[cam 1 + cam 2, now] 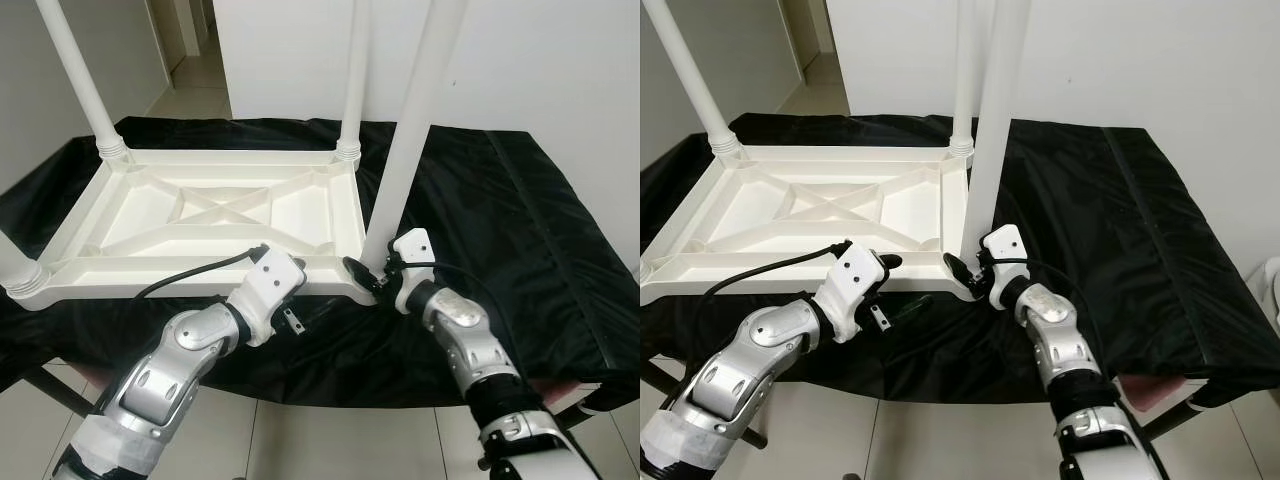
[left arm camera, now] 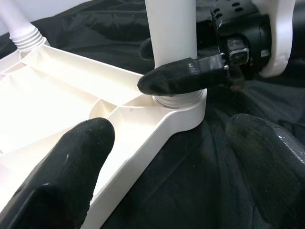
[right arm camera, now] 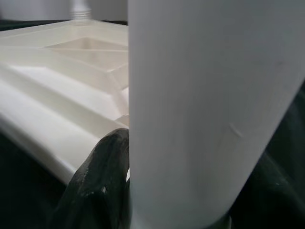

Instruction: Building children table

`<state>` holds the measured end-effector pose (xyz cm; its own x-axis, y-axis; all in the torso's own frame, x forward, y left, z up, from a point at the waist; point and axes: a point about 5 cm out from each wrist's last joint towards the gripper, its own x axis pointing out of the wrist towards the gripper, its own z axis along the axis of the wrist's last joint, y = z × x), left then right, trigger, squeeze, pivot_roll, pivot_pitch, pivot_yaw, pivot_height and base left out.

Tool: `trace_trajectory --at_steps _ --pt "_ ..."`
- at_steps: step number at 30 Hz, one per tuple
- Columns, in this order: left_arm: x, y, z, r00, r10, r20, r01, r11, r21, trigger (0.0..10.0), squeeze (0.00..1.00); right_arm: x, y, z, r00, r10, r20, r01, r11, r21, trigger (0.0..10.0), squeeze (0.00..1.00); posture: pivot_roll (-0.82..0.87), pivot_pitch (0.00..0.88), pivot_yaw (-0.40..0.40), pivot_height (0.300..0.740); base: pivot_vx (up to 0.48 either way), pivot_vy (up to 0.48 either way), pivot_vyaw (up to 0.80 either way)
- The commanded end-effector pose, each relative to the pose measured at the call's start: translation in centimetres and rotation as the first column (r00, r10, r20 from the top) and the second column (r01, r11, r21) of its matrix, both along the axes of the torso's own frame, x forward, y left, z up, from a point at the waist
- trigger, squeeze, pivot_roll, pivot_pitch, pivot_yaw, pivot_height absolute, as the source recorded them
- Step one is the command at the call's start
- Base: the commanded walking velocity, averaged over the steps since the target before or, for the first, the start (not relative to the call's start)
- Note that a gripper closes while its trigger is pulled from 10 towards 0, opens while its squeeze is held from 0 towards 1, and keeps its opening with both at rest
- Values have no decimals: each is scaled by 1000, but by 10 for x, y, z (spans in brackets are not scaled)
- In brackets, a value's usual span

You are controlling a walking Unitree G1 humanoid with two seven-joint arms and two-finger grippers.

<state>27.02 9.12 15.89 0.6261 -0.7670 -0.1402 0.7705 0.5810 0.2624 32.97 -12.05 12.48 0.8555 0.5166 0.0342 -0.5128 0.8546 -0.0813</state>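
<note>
Left eye view: right hand [image 1: 368,274] grips the white leg [image 1: 400,160] at its base.

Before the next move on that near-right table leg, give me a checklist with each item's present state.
1. Right pincer grips the near-right leg at its base: ok.
2. Leg's base sits in the corner socket of the upturned tabletop: ok, though how firmly it is seated: cannot tell.
3. Leg upright: ok.
4. Left pincer open, holding nothing, beside the tabletop's near edge: ok.
5. Tabletop lies flat on the black cloth: ok.
</note>
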Motion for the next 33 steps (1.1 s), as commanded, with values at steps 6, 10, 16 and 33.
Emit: trace_trajectory --at_steps 6,10,16,33 --pt "2 -2 -2 1000 -27 -5 27 1000 13 10000 0 -4 1 -8 962 -261 -83 268 960 85 10000 0 -144 0 27 740 0 0 0" --pt "1 -4 -2 999 -32 -4 32 999 10 10000 0 -14 13 -11 925 -366 -99 376 918 123 10000 0 -147 0 28 740 0 0 0" --pt "1 -4 -3 999 -48 -4 48 999 26 10000 0 -19 19 -2 946 -322 -45 325 933 154 10000 1000 -141 0 38 740 0 0 0" --pt "-1 -2 9 996 -84 6 84 996 1 10000 0 -14 -10 18 994 38 104 -40 999 18 10000 0 -109 0 9 740 0 0 0"
